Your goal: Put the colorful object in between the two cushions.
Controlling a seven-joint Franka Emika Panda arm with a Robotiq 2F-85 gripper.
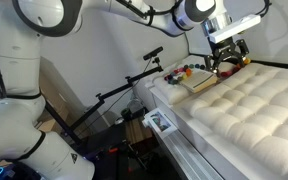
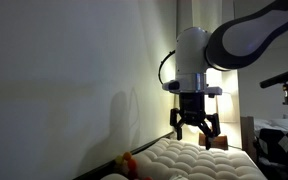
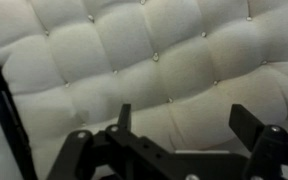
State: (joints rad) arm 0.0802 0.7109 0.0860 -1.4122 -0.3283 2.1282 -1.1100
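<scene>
In an exterior view the end effector [image 1: 227, 58] hung from the arm [image 1: 134, 12] above the far end of the tufted cushion [image 1: 254, 110], with its two fingers spread apart and nothing between them. The colorful object [image 1: 189, 72] lay just beside that end of the cushion. It was apart from the fingers and showed as a short run of red, yellow and green beads. Its long axis seemed to run across the picture along the cushion's far edge, though it was too small there to say which way either end pointed. The smaller cushion [image 1: 172, 90] lay flat under and in front of the beads, next to the tufted one, and a black stand [image 1: 134, 85] stood nearby. In an exterior view taken low against a pale wall [image 2: 64, 80], the end effector [image 2: 196, 128] pointed straight down with its jaws wide open and empty, hovering just clear of the tufted cushion [image 2: 199, 162]. Only a red, orange and yellow bit of the colorful object [image 2: 130, 163] showed at the cushion's near edge. In the wrist view the tufted cushion [image 3: 134, 50] filled the picture. The dark fingers [image 3: 124, 118] of the end effector [image 3: 184, 125] stood well apart over it and held nothing.
</scene>
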